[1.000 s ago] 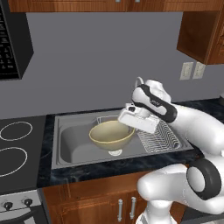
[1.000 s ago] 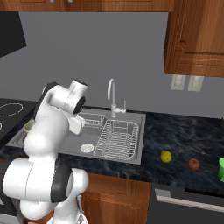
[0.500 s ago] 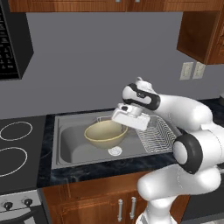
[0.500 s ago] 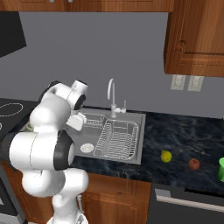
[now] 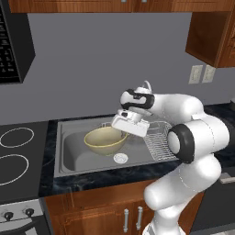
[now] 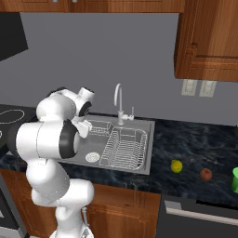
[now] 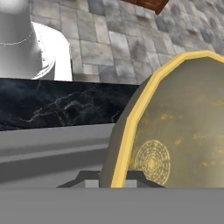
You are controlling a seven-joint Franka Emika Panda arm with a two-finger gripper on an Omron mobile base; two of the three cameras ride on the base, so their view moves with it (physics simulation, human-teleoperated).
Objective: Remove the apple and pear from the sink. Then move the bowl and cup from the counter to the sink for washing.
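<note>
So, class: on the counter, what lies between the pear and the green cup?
In the right base view, the apple sits on the counter between the pear and the cup.

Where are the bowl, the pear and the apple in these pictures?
bowl (image 5: 104, 140), left base view, on its speckled inside.
pear (image 6: 176, 166), right base view, middle of the fruit.
apple (image 6: 206, 174), right base view, middle of the fruit.

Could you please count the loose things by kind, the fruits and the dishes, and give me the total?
Fruits: 2, the pear and the apple, both on the counter.
Dishes: 2, the bowl held over the sink, its rim between the fingers, and the cup on the counter.
Total: 4.
</note>
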